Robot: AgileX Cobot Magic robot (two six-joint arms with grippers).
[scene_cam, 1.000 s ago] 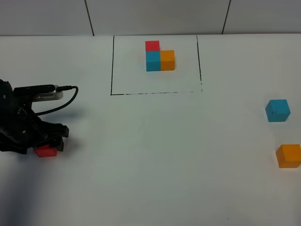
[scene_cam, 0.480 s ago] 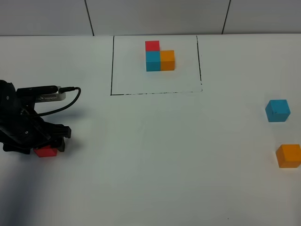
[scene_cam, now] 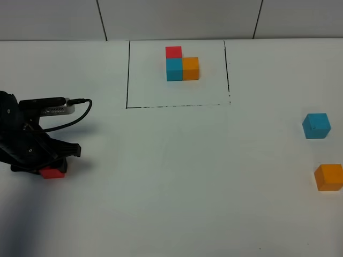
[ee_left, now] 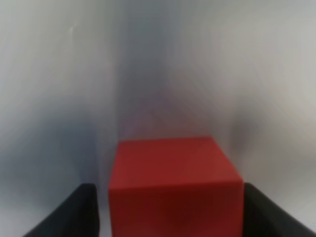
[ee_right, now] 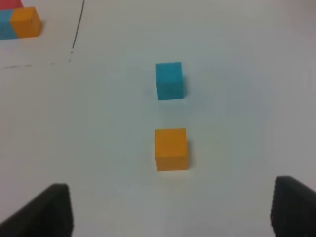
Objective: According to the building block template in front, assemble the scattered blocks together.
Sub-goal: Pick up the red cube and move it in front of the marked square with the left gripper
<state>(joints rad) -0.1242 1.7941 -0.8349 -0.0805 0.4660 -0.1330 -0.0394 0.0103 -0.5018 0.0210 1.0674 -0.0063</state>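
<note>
The building block template (scene_cam: 179,65) stands at the far middle: red, cyan and orange cubes joined in an L inside a thin black drawn rectangle; its edge also shows in the right wrist view (ee_right: 19,22). Of the scattered blocks, the red cube (scene_cam: 52,173) lies on the table at the left, and my left gripper (scene_cam: 51,165) is shut on it. The left wrist view shows the red cube (ee_left: 173,182) filling the space between the black fingers (ee_left: 74,215). The cyan cube (scene_cam: 316,126) and orange cube (scene_cam: 328,177) sit at the right. My right gripper (ee_right: 173,202) hangs open short of the orange cube (ee_right: 171,149) and cyan cube (ee_right: 169,80).
The white table (scene_cam: 177,176) runs from the left arm to the two cubes at the right. A black cable (scene_cam: 75,115) loops off the left arm. A tiled wall (scene_cam: 177,19) stands behind the table.
The left gripper's fingers have closed in on the red cube, which stays on the table. The cyan and orange cubes and the template have not moved.
</note>
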